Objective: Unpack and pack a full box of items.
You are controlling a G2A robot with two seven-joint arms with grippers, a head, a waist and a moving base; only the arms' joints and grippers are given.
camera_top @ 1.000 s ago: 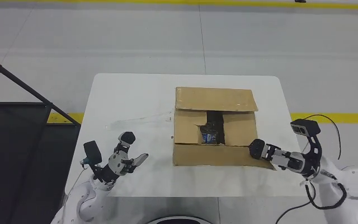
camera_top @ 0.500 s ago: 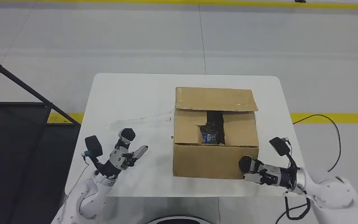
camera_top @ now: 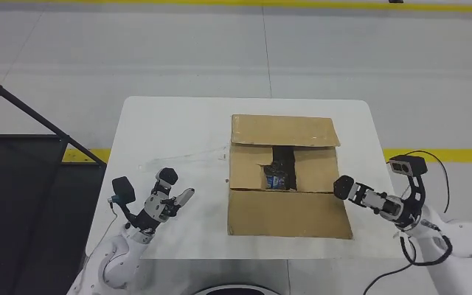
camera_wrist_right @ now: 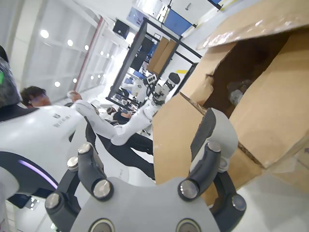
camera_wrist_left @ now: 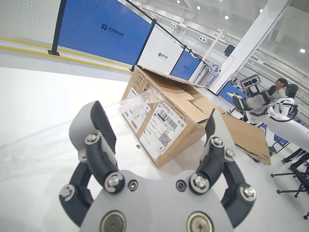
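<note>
Cardboard flap (camera_top: 287, 214) sits at the spread right pincer (camera_top: 341, 186); clamp-and-pull may tear it or drag the box (camera_top: 284, 130). Left pincer (camera_top: 178, 184) released, not bracing.

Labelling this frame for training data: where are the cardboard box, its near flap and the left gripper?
cardboard box (camera_top: 318, 169): top view, top panel beside the opening.
near flap (camera_top: 287, 215): top view, middle of the flap.
left gripper (camera_wrist_left: 155, 107): left wrist view, midway between its fingertips.
</note>
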